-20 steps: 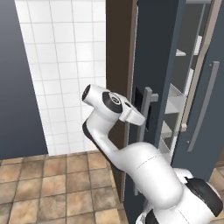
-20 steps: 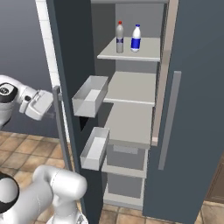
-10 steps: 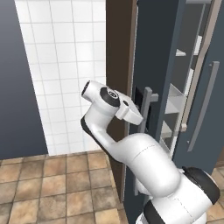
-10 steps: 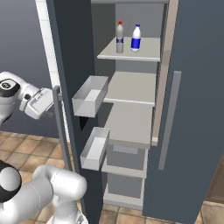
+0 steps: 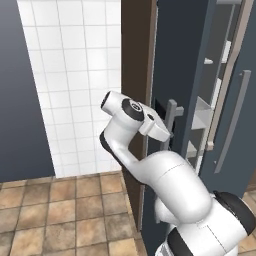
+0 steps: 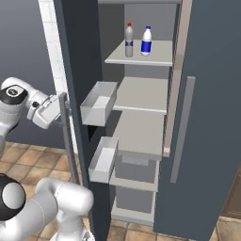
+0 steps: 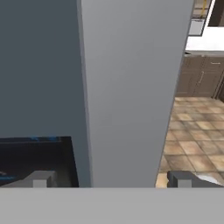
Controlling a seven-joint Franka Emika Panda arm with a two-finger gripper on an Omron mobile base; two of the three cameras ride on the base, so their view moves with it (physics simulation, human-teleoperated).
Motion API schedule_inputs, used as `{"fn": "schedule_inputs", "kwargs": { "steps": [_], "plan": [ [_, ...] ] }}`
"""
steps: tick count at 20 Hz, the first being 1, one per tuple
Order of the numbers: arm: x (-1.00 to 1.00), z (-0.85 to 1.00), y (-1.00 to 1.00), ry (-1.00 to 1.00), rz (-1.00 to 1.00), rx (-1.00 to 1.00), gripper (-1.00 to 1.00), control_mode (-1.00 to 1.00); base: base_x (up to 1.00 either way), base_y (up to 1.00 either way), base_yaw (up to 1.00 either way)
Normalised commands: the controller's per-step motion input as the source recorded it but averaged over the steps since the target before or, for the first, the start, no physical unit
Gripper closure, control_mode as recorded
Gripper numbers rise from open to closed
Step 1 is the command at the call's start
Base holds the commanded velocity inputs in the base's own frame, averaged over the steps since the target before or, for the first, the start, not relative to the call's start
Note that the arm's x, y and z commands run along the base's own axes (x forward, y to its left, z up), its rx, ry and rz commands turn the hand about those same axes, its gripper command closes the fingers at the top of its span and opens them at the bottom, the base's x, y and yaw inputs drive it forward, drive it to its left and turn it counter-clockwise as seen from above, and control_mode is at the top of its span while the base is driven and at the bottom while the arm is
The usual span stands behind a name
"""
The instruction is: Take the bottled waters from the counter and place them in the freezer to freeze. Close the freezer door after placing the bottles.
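**White arm, dark joints**

The arm [image 5: 170, 180] is built of glossy white, rounded shells that swell into fat, bulbous segments toward the base. Dark grey to black bands mark the joints: one ring at the near right shoulder, and a round dark cap with a pale centre on the side of the wrist (it reads like a small dial). The hand [image 6: 44, 112] is a boxy, pale grey-white block. The fingertips [image 7: 41, 179] are small, square and grey.
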Motion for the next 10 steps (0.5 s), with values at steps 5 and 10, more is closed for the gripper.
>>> {"fn": "schedule_inputs", "kwargs": {
  "steps": [5,10],
  "plan": [
    [0.00,0.00,-0.57,0.00,0.00,0.00,-1.00,-1.00,0.00,0.00,0.00],
    [0.00,0.01,-0.58,0.01,0.02,0.02,-1.00,-1.00,0.00,0.00,0.00]
  ]
}}
